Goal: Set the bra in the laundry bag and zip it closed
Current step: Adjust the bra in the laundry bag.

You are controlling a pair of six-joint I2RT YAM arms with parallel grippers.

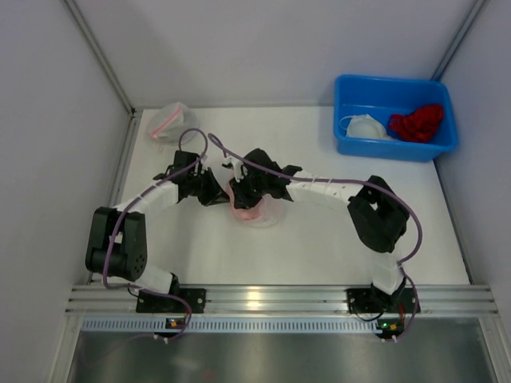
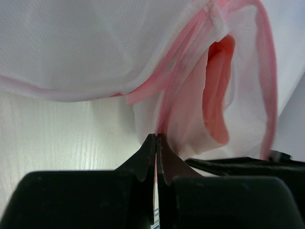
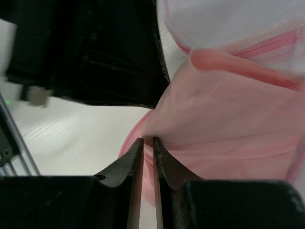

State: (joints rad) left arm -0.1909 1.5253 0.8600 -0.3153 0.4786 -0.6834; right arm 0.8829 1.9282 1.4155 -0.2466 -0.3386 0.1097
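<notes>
Pink bra (image 3: 228, 119) bunched mid-desk in laundry bag (image 2: 95, 43), mouth facing left gripper (image 2: 157, 137), clamped on its trim; right gripper (image 3: 147, 140) pinches the bra.

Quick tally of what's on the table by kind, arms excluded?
Mesh laundry bags: 2 (centre bag; spare bag back left)
Bins: 1 (blue bin)
Fabric pieces: 3 (pink bra at the centre bag; red piece and white piece in the bin)
Total: 6

A blue bin (image 1: 397, 80) at the table's (image 1: 319, 239) far right holds red cloth (image 1: 417, 122) and a white item (image 1: 366, 126).
</notes>
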